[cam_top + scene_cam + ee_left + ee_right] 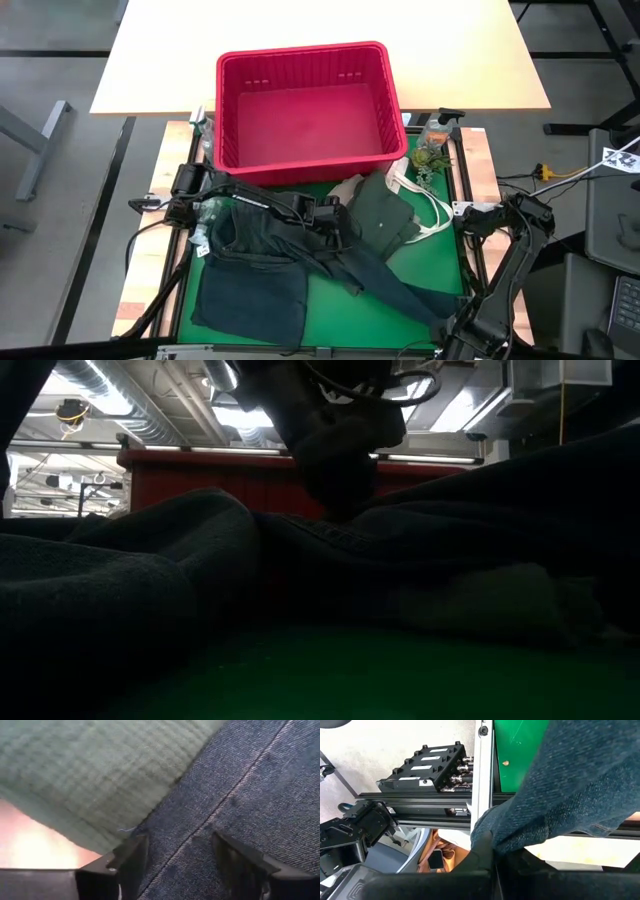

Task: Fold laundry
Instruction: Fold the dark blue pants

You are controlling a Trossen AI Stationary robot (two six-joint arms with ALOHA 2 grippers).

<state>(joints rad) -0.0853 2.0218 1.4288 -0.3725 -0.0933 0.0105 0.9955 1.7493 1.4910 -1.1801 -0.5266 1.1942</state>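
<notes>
Left gripper [175,865] gapes over the jeans [250,290]; right gripper [492,855], seemingly clamping 1 leg, could drag them crooked.

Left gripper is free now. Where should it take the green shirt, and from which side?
Judging from above, take the green shirt at its free hem edge toward the table's right, coming straight down. That part lies flat on the mat, clear of the jeans and basket.
</notes>
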